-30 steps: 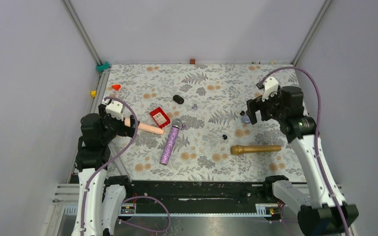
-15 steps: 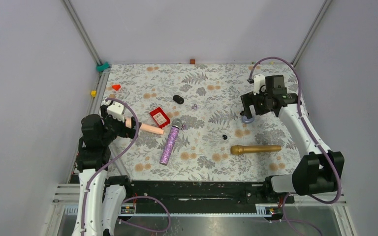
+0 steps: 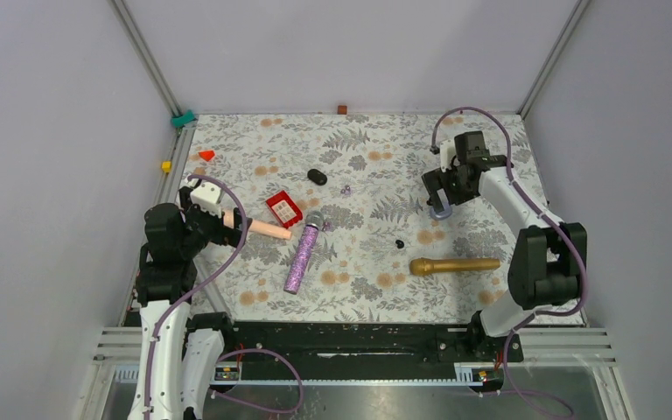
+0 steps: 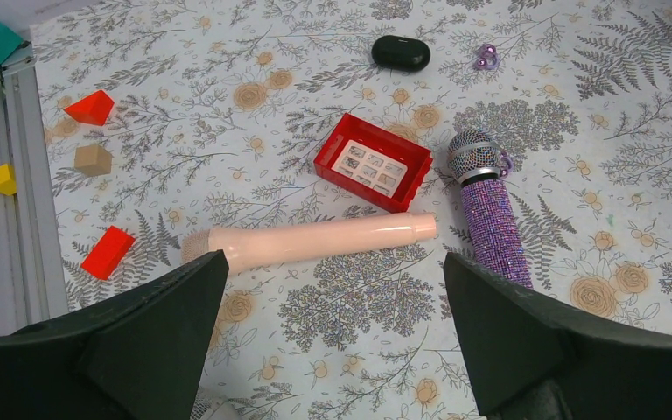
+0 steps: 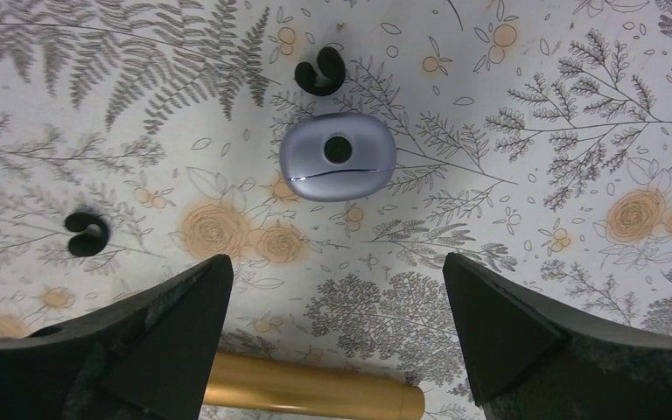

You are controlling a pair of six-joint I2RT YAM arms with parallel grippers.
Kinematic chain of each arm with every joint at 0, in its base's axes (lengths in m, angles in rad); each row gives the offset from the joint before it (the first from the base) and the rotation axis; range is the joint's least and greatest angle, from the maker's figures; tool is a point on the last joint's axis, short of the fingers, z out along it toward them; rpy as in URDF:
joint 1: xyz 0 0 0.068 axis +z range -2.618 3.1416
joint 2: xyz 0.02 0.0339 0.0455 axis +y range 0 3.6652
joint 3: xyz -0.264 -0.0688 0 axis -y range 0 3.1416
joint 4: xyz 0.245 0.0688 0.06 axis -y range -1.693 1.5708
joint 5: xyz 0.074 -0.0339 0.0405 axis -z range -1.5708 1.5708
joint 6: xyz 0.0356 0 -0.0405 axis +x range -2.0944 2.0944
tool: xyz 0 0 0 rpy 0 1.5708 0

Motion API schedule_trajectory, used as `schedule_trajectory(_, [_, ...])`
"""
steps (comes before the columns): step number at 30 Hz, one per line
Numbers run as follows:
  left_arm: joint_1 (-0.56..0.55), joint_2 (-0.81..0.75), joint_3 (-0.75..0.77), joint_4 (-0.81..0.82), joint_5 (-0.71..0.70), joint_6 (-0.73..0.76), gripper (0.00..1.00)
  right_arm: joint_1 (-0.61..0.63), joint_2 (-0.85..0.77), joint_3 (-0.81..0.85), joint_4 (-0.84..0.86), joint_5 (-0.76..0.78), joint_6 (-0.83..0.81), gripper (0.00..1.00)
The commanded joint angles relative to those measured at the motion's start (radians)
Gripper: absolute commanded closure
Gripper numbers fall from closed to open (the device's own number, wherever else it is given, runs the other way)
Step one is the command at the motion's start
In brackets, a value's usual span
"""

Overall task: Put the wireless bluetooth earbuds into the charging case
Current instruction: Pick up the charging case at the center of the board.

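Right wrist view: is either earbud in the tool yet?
No, the right tool is open and empty; both earbuds lie on the cloth.

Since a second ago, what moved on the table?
Only the right arm moved: it came down, carrying its open end effector toward the table, holding nothing. The left arm, earbuds and microphones stayed put.
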Motion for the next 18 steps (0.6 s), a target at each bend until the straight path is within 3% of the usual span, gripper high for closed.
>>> schedule_trajectory(1, [0.007,0.005,-0.001,0.044,0.029,0.013,0.01,0.046,0.066,0.061,0.013,0.112,-0.036,0.01])
schedule_trajectory(11, [0.007,0.020,-0.003,0.044,0.033,0.013,0.01,0.143,0.224,0.104,0.065,0.342,-0.142,0.01])
schedule_trajectory(18, [0.008,0.039,-0.002,0.044,0.046,0.013,0.01,0.150,0.270,0.103,0.089,0.379,-0.146,0.01])
